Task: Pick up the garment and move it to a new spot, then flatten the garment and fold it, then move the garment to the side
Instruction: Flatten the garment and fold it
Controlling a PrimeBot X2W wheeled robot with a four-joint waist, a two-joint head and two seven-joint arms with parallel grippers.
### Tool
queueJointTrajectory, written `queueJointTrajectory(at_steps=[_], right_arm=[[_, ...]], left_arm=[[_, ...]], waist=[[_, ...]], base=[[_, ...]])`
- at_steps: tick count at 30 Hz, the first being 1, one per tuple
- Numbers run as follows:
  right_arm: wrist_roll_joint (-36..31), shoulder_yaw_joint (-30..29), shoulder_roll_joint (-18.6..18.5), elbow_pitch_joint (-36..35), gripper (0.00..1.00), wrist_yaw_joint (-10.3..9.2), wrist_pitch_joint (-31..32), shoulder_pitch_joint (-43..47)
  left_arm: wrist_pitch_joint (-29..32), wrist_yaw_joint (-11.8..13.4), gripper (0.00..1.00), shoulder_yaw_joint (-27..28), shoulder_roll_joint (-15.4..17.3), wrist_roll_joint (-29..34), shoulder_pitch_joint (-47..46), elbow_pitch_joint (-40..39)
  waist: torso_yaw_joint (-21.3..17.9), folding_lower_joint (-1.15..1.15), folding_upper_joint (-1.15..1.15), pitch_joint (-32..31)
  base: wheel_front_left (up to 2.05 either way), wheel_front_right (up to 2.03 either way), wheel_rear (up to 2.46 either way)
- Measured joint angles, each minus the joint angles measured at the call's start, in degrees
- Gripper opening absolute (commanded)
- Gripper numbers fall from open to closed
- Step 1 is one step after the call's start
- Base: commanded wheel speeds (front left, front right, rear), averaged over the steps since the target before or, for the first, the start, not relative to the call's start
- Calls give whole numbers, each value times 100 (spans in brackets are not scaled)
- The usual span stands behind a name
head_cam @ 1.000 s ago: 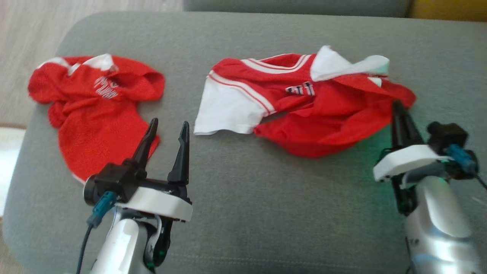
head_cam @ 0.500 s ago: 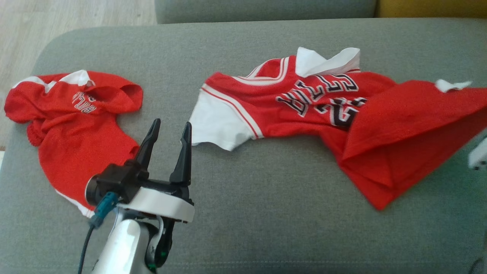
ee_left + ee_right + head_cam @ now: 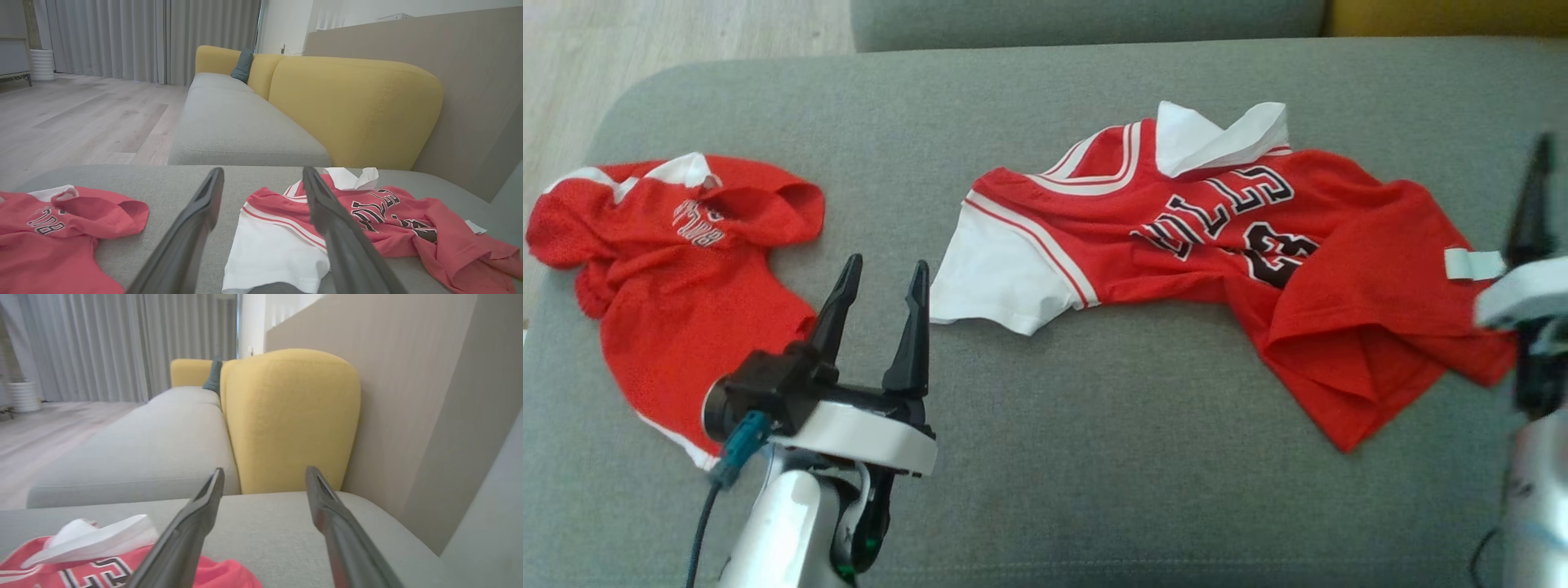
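Grey woven cushion (image 3: 1094,457) is bearing a rumpled red mesh jersey (image 3: 1217,237) while left gripper (image 3: 886,265) and right gripper (image 3: 265,469) are gaping wide.

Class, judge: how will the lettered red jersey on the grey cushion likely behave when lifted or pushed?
Probably floppy: the jersey lies rumpled, its lower corner folded over. Likely light: its white flap stands up unaided. Pushed, it would probably bunch on the textured cushion rather than slide.

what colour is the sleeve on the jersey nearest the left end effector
White, with red and white stripes where the sleeve joins the red jersey; head view shows it best.
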Motion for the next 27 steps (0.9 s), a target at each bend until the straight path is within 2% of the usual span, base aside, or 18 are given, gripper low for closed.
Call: queueJointTrajectory(at_steps=[9,14,21,27], right_arm=[[1063,1386,322,-644,100,0,-555,1595],[1823,1953,339,-597,100,0,-738,2365],[2065,2164,339,-296,100,0,-829,2395],[2417,2220,337,225,100,0,-634,1906]], left_arm=[[0,3,100,41,0,0,118,-66],[0,3,100,35,1,0,372,-92],[0,0,100,-8,2,0,380,-132],[0,-2,100,-49,2,1,361,-130]], waist=[[-261,0,0,-282],[-386,0,0,-439],[-364,0,0,-416],[-133,0,0,-243]], base=[[0,0,0],[0,0,0],[0,0,0],[0,0,0]])
